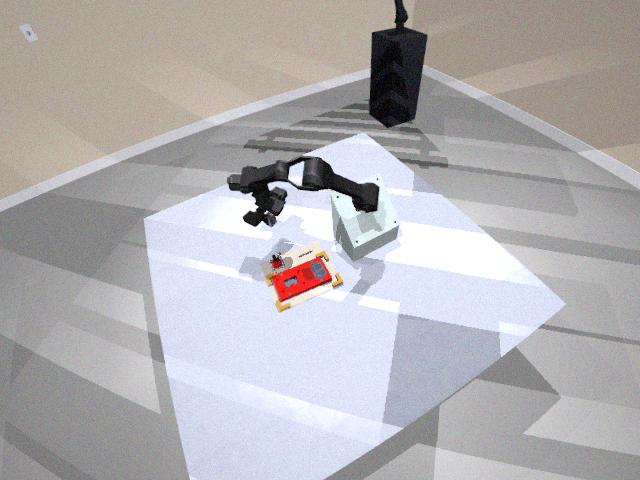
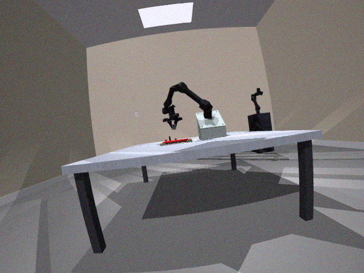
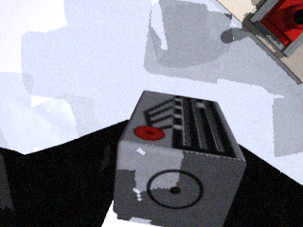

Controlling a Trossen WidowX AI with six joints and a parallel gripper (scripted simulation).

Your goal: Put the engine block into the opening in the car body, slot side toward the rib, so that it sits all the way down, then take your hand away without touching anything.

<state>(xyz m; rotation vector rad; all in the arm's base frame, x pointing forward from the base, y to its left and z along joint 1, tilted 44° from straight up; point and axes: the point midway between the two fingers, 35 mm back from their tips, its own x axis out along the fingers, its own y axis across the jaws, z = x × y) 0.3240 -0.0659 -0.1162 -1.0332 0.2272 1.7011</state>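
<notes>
While the black arm (image 1: 312, 173) (image 2: 192, 94) arches out from its pale slanted base (image 1: 343, 235) (image 2: 212, 132), its gripper (image 1: 262, 221) (image 2: 173, 127) (image 3: 174, 136) hangs over the table (image 1: 268, 351) (image 2: 187, 154), fingers partly closed on the grey engine block (image 2: 174, 126) (image 3: 177, 156) — a red disc marks one face. The block is up in the air, clear of the red car body (image 1: 308, 274) (image 2: 180, 141), which lies flat on a cream board (image 1: 310, 249) — orange brackets (image 1: 338, 280) at its corners.
</notes>
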